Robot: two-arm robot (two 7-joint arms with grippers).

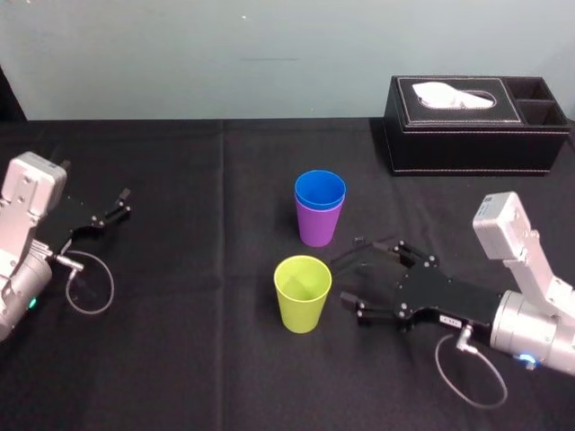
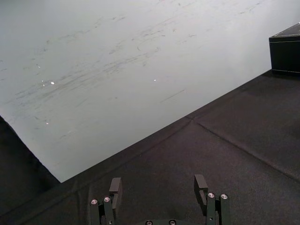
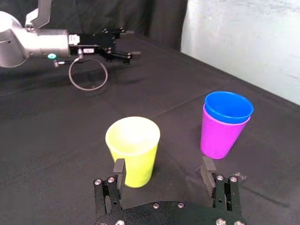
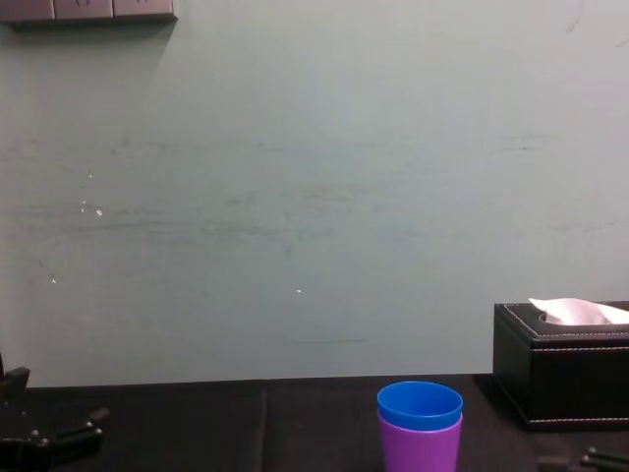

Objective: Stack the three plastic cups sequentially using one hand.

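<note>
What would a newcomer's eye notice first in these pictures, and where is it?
The smooth blue plastic cup nested in the purple plastic cup stands mid-table on the black cloth. Nearer the robot stands the yellow-green plastic cup, alone, with the black right claw open just to its right. The left claw sits idle at far left.

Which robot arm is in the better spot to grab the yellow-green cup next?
Right. The right gripper is open just beside the yellow-green cup and aimed at it. The left gripper sits far off to the left, away from the cups.
</note>
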